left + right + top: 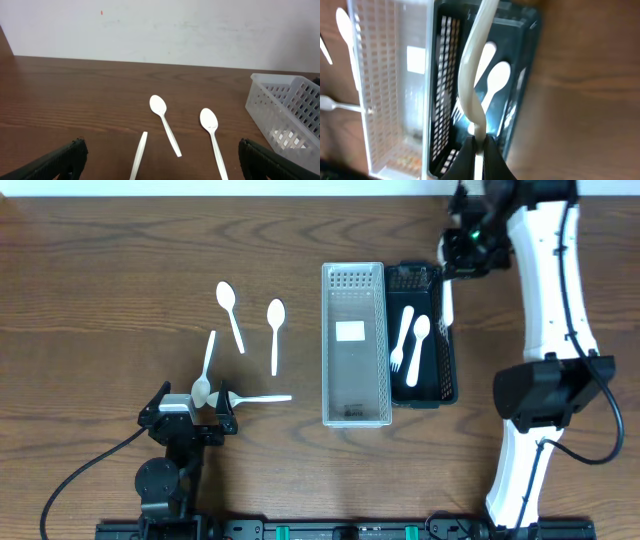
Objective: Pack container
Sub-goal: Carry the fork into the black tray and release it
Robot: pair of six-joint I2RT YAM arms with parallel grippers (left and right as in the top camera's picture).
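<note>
Several white plastic spoons lie on the wood table: one [230, 315], a second [275, 332], a third [207, 368] and another [256, 398]. My left gripper [195, 402] stands open over the near pair, holding nothing. Its wrist view shows two spoons [163, 121] [212, 136] and a handle [139, 156] between its fingers [65, 161]. An empty white basket [353, 412] stands beside a black basket [449, 350] that holds a fork [399, 340] and a spoon [418, 348]. My right gripper [480, 142] is shut on a white utensil [470, 65] above the black basket [522, 85].
The white basket's perforated wall [292, 112] rises at the right of the left wrist view. The right arm's white links [550, 290] run down the table's right side. A pale wall stands behind the table's far edge.
</note>
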